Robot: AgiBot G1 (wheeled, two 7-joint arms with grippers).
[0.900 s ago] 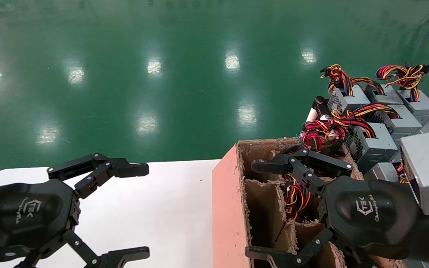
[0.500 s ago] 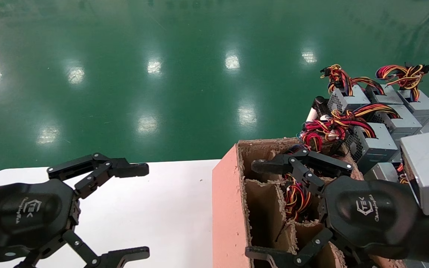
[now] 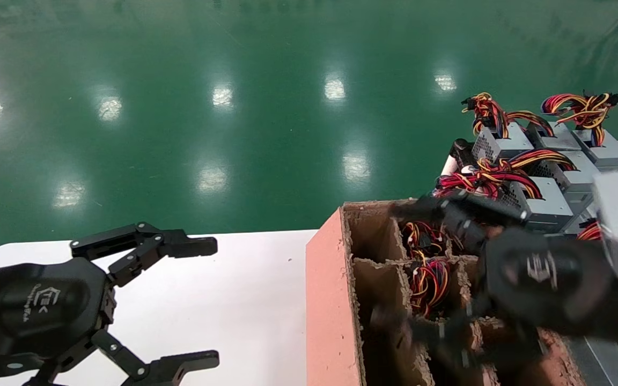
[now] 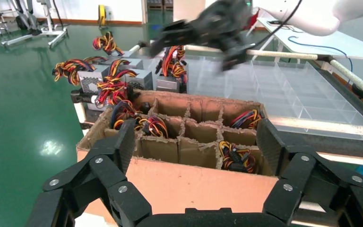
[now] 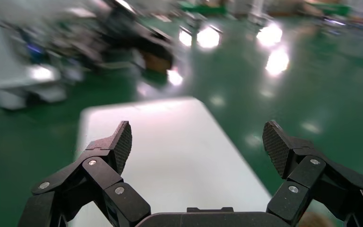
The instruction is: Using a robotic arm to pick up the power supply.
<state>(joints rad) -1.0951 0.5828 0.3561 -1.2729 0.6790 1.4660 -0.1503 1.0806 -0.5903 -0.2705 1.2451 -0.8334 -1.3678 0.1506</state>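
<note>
Several grey power supplies [image 3: 542, 199] with red, yellow and black cable bundles stand in rows at the right, behind a cardboard box [image 3: 330, 300] with dividers. More cable bundles [image 3: 428, 279] show inside the box's compartments. My right gripper [image 3: 397, 268] hovers over the box, blurred, open and holding nothing. In the right wrist view the right gripper [image 5: 196, 142] faces the white table [image 5: 170, 156]. My left gripper [image 3: 204, 303] is open and empty over the table at the left. In the left wrist view the left gripper [image 4: 194, 142] faces the box [image 4: 194, 184] and the power supplies [image 4: 137, 78].
The white table [image 3: 223, 289] ends at a far edge with green floor [image 3: 234, 107] beyond. A clear plastic tray [image 4: 283, 90] with compartments lies behind the box. A white pipe rail [image 4: 283, 54] runs along the far side of that tray.
My right gripper has drawn back toward the right over the box, and is blurred by its motion. The left gripper has barely shifted.
</note>
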